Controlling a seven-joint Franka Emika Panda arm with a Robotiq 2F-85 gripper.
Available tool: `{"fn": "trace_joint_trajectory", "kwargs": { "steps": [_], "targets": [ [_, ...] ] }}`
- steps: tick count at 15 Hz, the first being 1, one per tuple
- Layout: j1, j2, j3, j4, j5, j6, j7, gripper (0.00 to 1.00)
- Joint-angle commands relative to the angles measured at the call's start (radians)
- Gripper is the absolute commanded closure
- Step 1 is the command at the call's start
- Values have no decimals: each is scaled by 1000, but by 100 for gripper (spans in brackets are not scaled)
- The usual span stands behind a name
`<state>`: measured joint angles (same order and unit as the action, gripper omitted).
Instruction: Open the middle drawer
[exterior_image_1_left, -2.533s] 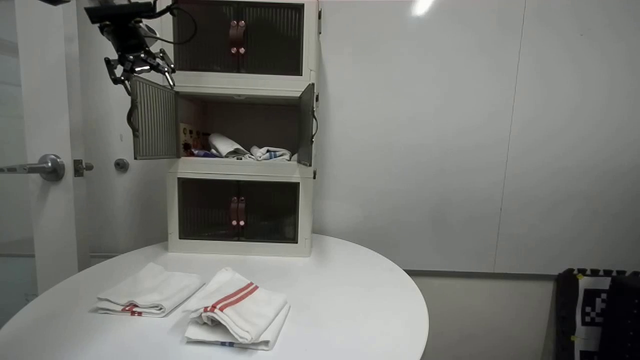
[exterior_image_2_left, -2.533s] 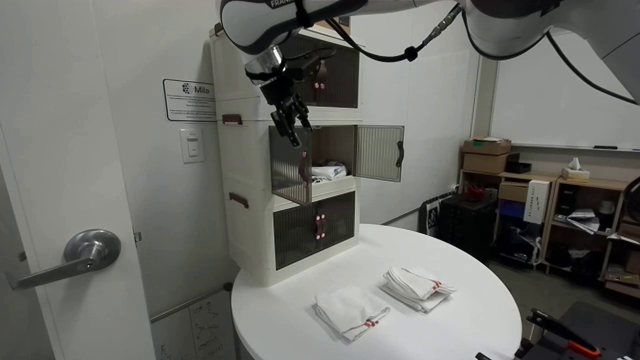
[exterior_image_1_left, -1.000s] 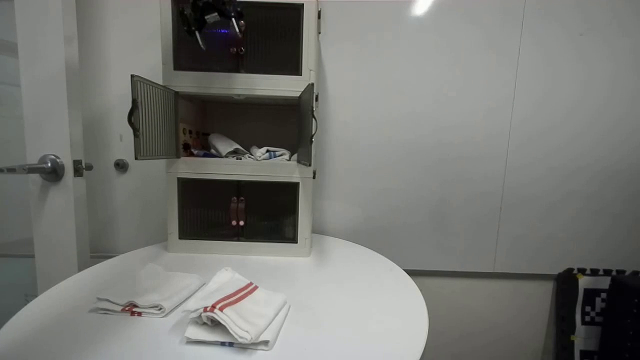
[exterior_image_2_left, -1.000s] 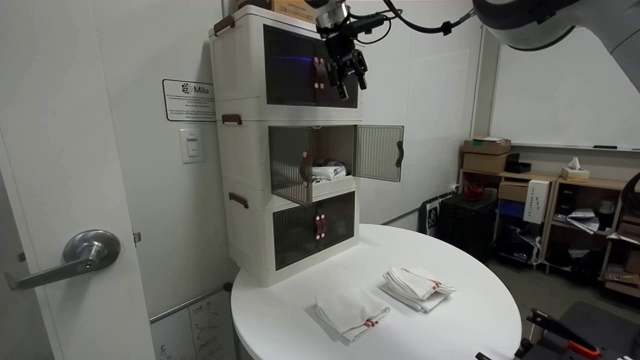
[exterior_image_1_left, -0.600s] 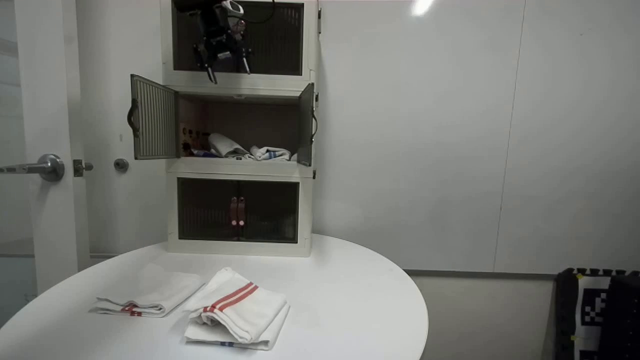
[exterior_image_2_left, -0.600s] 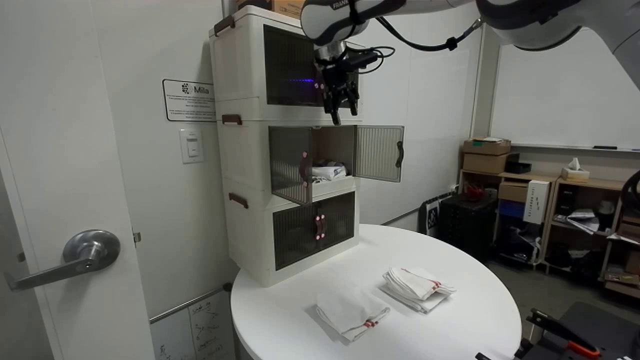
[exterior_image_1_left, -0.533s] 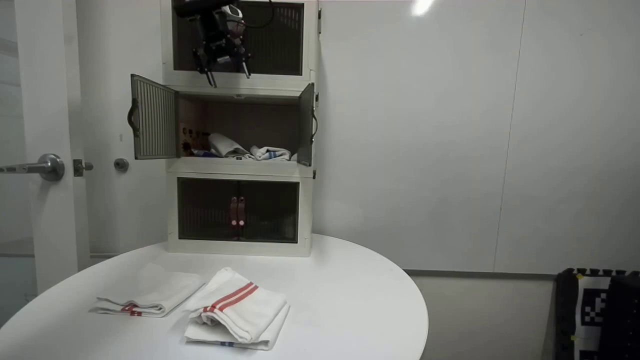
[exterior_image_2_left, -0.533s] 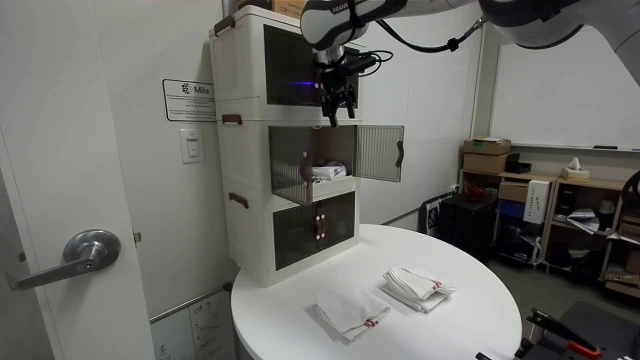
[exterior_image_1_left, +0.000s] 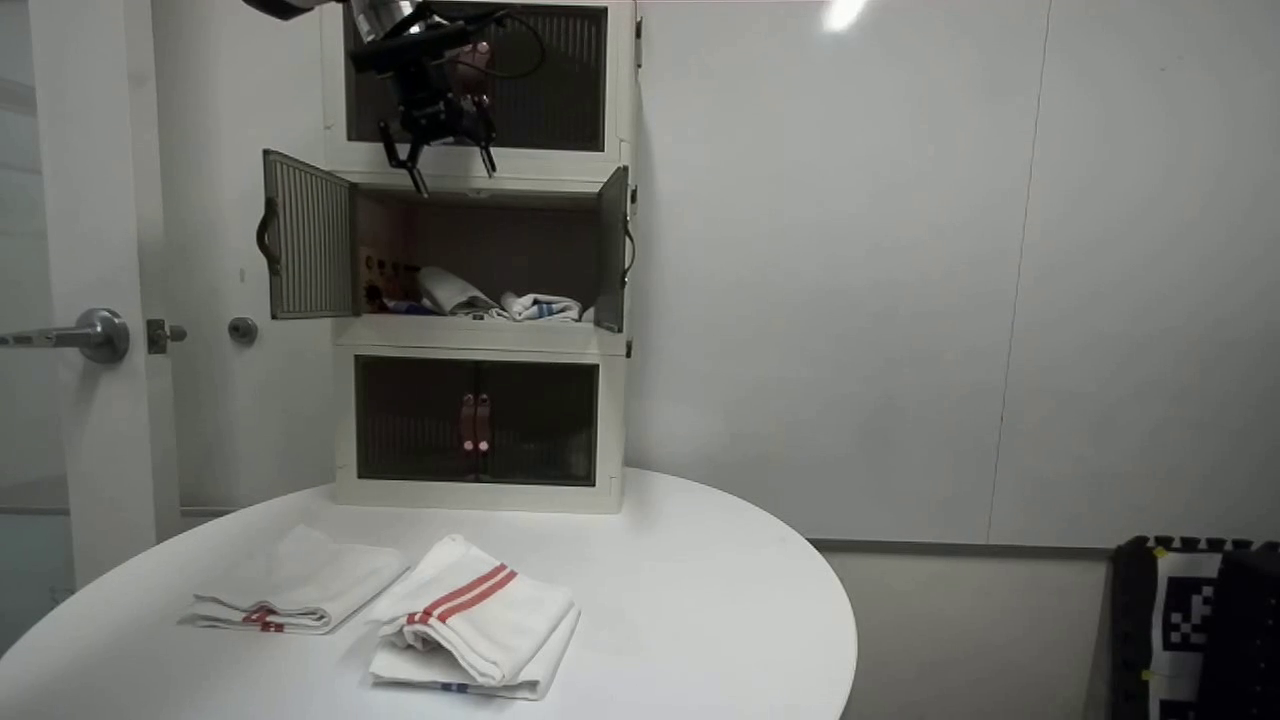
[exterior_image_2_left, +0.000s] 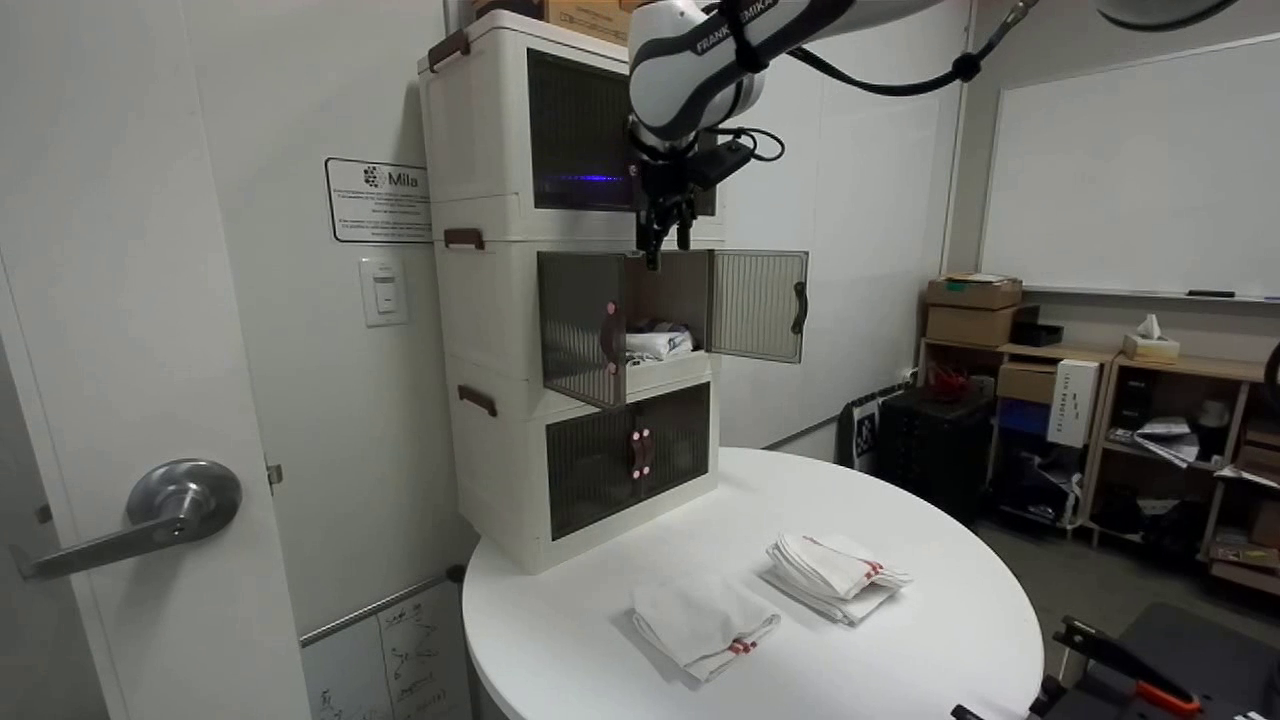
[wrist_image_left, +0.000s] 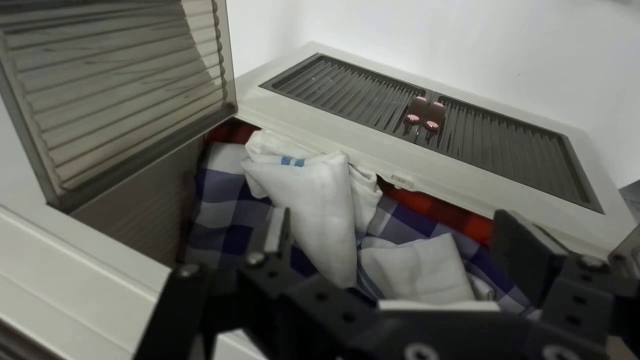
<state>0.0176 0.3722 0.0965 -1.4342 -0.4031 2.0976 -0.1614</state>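
Note:
The middle drawer is a cabinet compartment (exterior_image_1_left: 500, 240) with two ribbed doors. Both doors (exterior_image_1_left: 310, 240) (exterior_image_1_left: 612, 250) stand swung wide open; they also show in an exterior view (exterior_image_2_left: 582, 330) (exterior_image_2_left: 758, 305). Inside lie folded white cloths (exterior_image_1_left: 452, 292) (exterior_image_1_left: 541, 306); the wrist view shows them (wrist_image_left: 325, 210) (wrist_image_left: 425, 270) on a checked blue cloth (wrist_image_left: 225, 215). My gripper (exterior_image_1_left: 455, 182) is open and empty, pointing down in front of the compartment's upper edge, between the doors. It also shows in an exterior view (exterior_image_2_left: 668, 255) and the wrist view (wrist_image_left: 392, 220). It touches neither door.
The top compartment's doors (exterior_image_1_left: 550, 80) and the bottom compartment's doors (exterior_image_1_left: 540, 425) are shut, with dark red handles. Folded white cloths (exterior_image_1_left: 300, 580) (exterior_image_1_left: 490, 610) lie on the round white table (exterior_image_1_left: 720, 600). A room door with a lever handle (exterior_image_2_left: 180, 510) stands beside the cabinet.
My gripper has moved from the middle compartment's left-hand door, up in front of the top compartment, then down to the middle compartment's upper edge. The doors and cloths have not visibly moved.

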Motion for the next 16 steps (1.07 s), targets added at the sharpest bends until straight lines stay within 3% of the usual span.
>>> {"fn": "trace_joint_trajectory", "kwargs": {
  "steps": [1,6,11,16],
  "targets": [
    [-40,-158,-26,-244,131,87,-30,0],
    [-62,-259,-56,-419,265,91,-32,0],
    [-35,-335,-63,-532,211,121,6,0],
    [-16,-311,-63,-500,203,85,-13,0]
  ]
}}
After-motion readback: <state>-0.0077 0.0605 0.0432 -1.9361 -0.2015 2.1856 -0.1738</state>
